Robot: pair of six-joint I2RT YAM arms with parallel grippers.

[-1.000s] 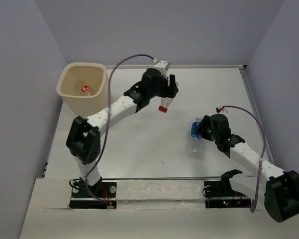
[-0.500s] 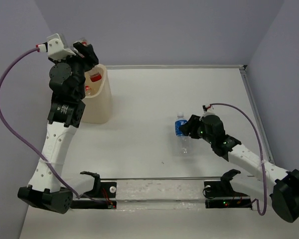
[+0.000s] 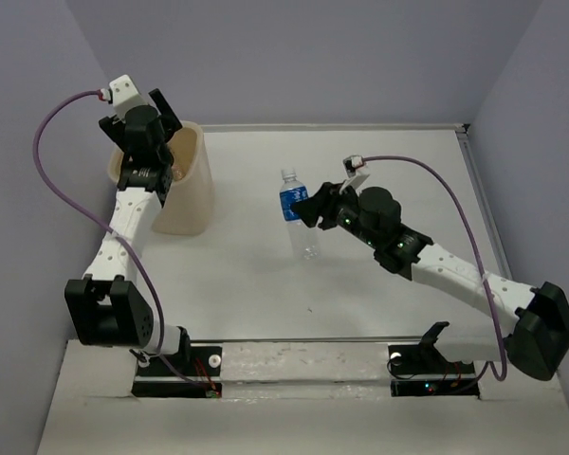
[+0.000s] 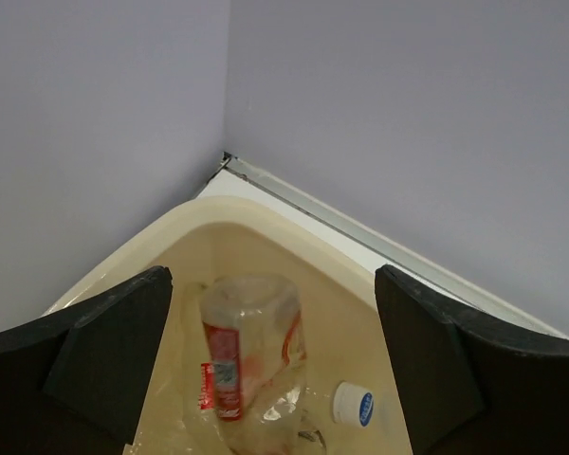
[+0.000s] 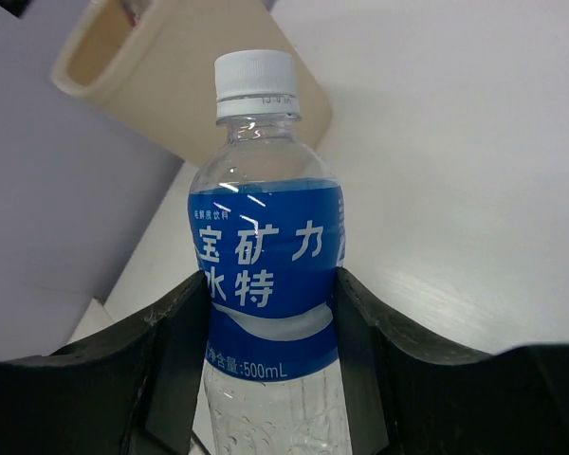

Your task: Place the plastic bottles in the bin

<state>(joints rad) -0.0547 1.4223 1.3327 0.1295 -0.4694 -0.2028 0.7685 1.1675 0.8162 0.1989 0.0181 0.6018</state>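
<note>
Right jaws: closed partway around the blue-labelled bottle (image 5: 266, 256), one finger on each side of the label, below the white cap.
Bottle's axis: it ran lengthwise out from between the jaws, cap at the far end. From above it stood close to upright, cap up. Whether its base had cleared the worktop (image 3: 398, 161) could not be told from that view.
Bin from the right jaws: the bin (image 3: 194, 190) lay ahead and to the left of the held bottle's cap, well apart from it, with bare worktop between. Its open mouth faced up.
Left jaws: spread wide and holding nothing, poised directly over the bin's mouth.
Below the left jaws: a crinkled red-labelled bottle (image 4: 251, 351) lay inside the bin, between the two fingers as the wrist camera saw it. A white-and-blue cap (image 4: 353, 403) sat beside it, perhaps on another bottle.
Nearer arm: the left arm (image 3: 123, 227) was at the bin but empty. The right arm (image 3: 455, 275) had the load and the distance to cover.
Judgement: the coming move seemed to turn on carrying the bottle leftward and beyond the rim, then bringing its cap end over the opening.
</note>
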